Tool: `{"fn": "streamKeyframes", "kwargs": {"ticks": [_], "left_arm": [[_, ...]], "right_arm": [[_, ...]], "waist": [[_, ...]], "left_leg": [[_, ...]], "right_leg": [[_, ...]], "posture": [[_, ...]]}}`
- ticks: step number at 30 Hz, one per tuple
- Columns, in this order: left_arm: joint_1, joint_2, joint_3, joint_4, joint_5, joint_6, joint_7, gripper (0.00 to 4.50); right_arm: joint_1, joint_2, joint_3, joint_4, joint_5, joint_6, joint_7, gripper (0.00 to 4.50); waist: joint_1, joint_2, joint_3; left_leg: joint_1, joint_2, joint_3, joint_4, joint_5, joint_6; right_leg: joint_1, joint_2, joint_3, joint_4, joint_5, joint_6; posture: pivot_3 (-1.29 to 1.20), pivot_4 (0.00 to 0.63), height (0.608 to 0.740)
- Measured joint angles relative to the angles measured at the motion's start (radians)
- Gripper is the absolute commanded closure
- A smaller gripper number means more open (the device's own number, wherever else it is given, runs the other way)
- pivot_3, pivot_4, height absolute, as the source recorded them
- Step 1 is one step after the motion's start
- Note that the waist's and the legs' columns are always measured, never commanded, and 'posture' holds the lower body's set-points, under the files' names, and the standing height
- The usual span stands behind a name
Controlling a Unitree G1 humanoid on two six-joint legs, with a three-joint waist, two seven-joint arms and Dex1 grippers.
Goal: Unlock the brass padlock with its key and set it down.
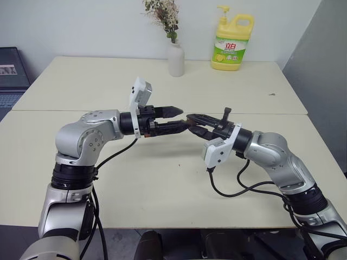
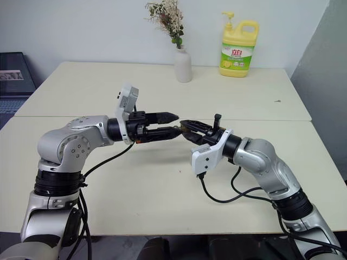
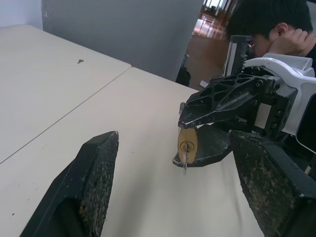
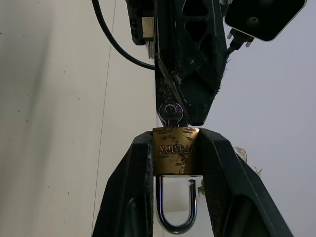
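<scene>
One padlock [image 4: 172, 151], one key [image 4: 169, 112] in its keyhole — held above the table [image 1: 162, 184]. The right gripper [image 4: 173, 163] clamps the lock body; the left gripper [image 3: 173, 163] gapes wide, empty, fingers either side of the key.

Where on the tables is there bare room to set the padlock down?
Bare cream tabletop beneath both arms, and left of the white vase. Crowded: far edge by the vase and yellow detergent bottle.
</scene>
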Motion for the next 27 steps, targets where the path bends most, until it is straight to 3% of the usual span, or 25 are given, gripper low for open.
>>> {"fn": "streamKeyframes", "kwargs": {"ticks": [4, 15, 27], "left_arm": [[-0.002, -0.010, -0.003, 0.000, 0.001, 0.000, 0.007, 0.77], [-0.019, -0.017, -0.046, 0.005, 0.014, -0.003, -0.003, 4.23], [-0.019, -0.017, -0.057, 0.022, 0.035, -0.024, -0.030, 4.33]], "right_arm": [[0.000, 0.000, 0.000, 0.000, 0.001, 0.000, 0.001, 3.57], [0.000, 0.007, 0.000, 0.000, 0.001, 0.012, 0.007, 3.57], [0.000, 0.009, 0.000, -0.001, 0.001, 0.021, 0.026, 3.57]], "waist": [[0.000, 0.000, 0.000], [0.000, 0.000, 0.000], [0.000, 0.000, 0.000]], "left_leg": [[0.000, 0.000, 0.000, 0.000, 0.000, 0.000], [0.000, 0.000, 0.000, 0.000, 0.000, 0.000], [0.000, 0.000, 0.000, 0.000, 0.000, 0.000]], "right_leg": [[0.000, 0.000, 0.000, 0.000, 0.000, 0.000], [0.000, 0.000, 0.000, 0.000, 0.000, 0.000], [0.000, 0.000, 0.000, 0.000, 0.000, 0.000]], "posture": [[0.00, 0.150, 0.740], [0.00, 0.150, 0.740], [0.00, 0.150, 0.740]]}}
